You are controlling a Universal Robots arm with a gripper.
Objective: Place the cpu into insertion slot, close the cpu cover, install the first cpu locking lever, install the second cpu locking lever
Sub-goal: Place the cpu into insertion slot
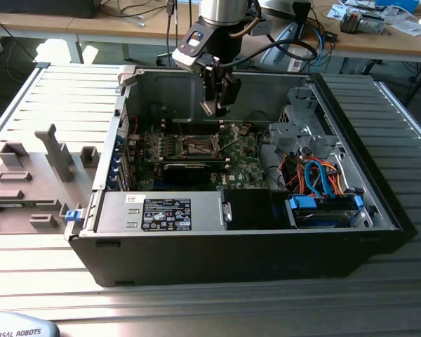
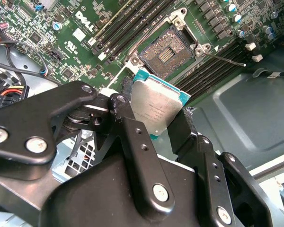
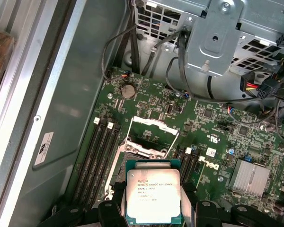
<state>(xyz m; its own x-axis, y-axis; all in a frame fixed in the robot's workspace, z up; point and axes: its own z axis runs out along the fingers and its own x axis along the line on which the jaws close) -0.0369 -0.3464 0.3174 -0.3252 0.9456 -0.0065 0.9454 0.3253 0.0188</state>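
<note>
Gripper (image 2: 157,124), clamped on the cpu (image 2: 156,104) by two edges, hangs above the open insertion slot (image 2: 166,51); any misalignment or slip on lowering could, in my judgement, damage both.

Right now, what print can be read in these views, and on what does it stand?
cpu: maker and model print, fine lines too small.
motherboard: white maker's logo.
power supply label: too small to read.
case wall sticker: too small to read.

Cpu (image 3: 153,196), silver-topped square, held above bare insertion slot (image 2: 166,51); cpu cover (image 3: 151,123) raised open.
</note>
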